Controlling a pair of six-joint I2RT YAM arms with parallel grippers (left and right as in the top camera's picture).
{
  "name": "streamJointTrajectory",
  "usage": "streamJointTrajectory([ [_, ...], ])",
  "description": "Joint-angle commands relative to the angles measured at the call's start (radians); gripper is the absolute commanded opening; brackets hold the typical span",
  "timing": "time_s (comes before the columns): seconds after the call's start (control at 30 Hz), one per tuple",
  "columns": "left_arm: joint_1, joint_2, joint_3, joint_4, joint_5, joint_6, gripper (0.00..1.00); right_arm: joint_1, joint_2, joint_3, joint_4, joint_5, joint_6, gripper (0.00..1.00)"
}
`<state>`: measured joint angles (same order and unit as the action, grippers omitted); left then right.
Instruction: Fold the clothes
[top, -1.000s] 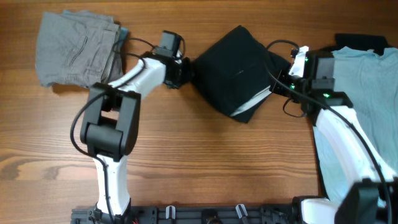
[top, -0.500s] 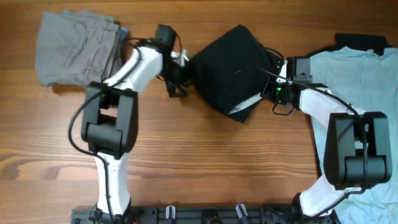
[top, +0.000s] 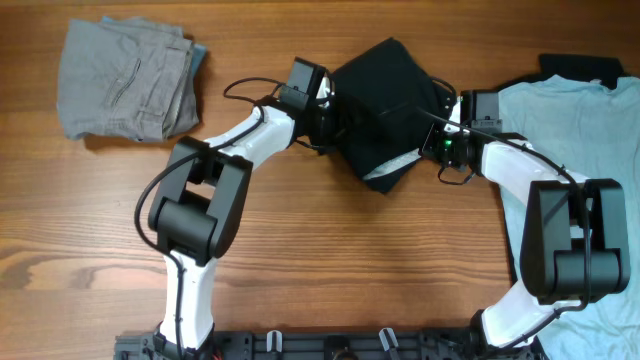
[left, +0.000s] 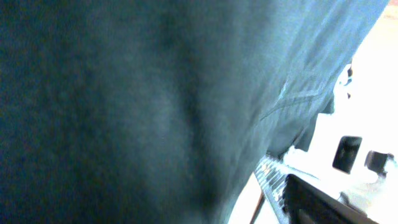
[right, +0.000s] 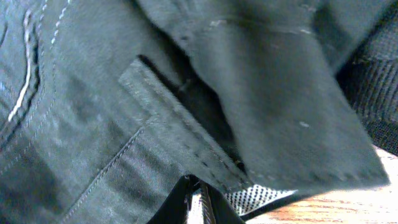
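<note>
The black shorts (top: 385, 100) lie folded into a compact bundle at the table's upper middle, a pale inner band (top: 398, 164) showing at their lower right edge. My left gripper (top: 328, 118) is pressed into their left side, open; dark cloth (left: 124, 112) fills the left wrist view and only one finger (left: 277, 182) shows. My right gripper (top: 440, 143) is at the bundle's right edge, shut on a fold of the black shorts (right: 93, 124), its tips (right: 199, 190) tucked beneath a hem beside mesh lining (right: 255, 198).
Folded grey shorts (top: 125, 80) sit at the far upper left. A pale blue T-shirt (top: 590, 150) is spread along the right edge, with a dark garment (top: 580, 66) under its top. A rail (top: 330, 345) runs along the front edge.
My left gripper has opened and moved right, from beside the bundle into its left side. The right arm has come down to the bundle.
</note>
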<state>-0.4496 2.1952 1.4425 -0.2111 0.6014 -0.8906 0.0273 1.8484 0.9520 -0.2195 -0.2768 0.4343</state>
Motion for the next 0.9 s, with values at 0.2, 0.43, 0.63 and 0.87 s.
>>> streamJointTrajectory([
  [0.2, -0.050, 0.183, -0.030, 0.070, -0.105, 0.024, 0.13, 0.007, 0.058, -0.030, -0.101, 0.013, -0.033, 0.08],
  [0.43, 0.032, 0.177, -0.030, -0.198, 0.030, 0.048, 0.04, 0.007, -0.199, -0.030, -0.193, -0.043, -0.158, 0.09],
  [0.63, 0.127, 0.153, -0.030, -0.281, 0.150, 0.259, 0.13, 0.008, -0.261, -0.030, -0.115, -0.161, -0.179, 0.12],
  [0.87, 0.073, 0.154, -0.030, -0.167, 0.135, 0.302, 0.58, 0.009, -0.066, -0.030, -0.098, -0.168, -0.161, 0.11],
])
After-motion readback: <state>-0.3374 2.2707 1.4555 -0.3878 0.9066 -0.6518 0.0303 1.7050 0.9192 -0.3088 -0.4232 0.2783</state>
